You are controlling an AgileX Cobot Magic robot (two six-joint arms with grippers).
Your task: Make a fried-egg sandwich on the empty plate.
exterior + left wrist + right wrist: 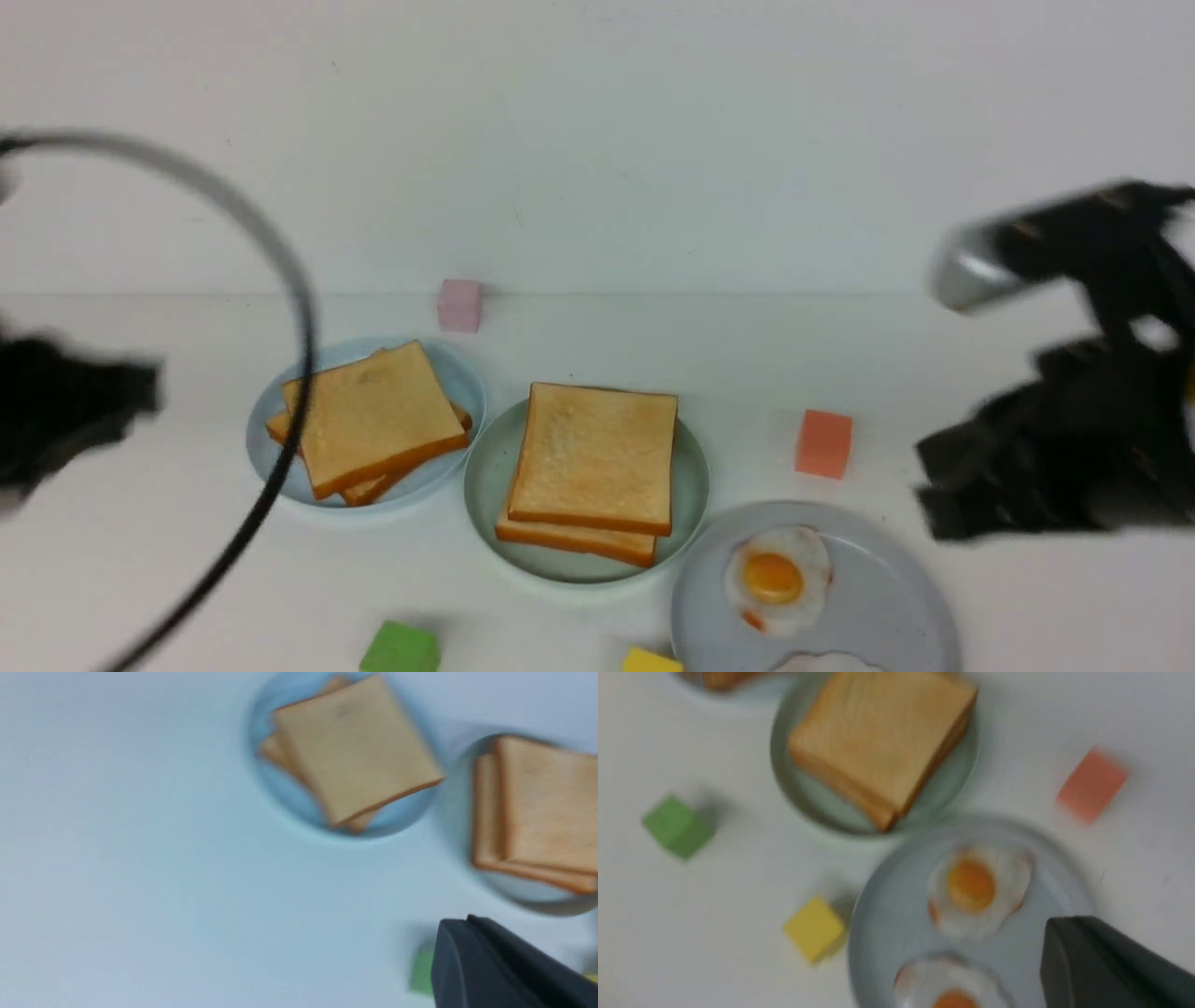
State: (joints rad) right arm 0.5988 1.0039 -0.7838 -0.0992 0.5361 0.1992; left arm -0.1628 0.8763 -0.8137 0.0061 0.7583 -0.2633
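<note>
The left tool is a blurred dark shape over the bare left side of the bench, jaws closed on nothing. The right tool hangs above the bench's right side, beside the grey plate, also closed and empty; neither touches any food.

The grey plate, the largest dish, sits at the front right and carries two fried eggs: one fried egg in full view, white with an orange yolk, and a second egg nearer the robot, partly cut off. The mint-green plate lies at the centre with the two stacked toast slices on it, square, golden-brown, with darker crusts, lying flat with edges roughly square to the bench front, the lower slice showing past the upper one's front edge. Whether an egg lies between them cannot be told. The blue plate to its left holds a looser toast pile, turned askew.

Small cubes lie scattered around: orange cube, green cube, yellow cube, pink cube.
</note>
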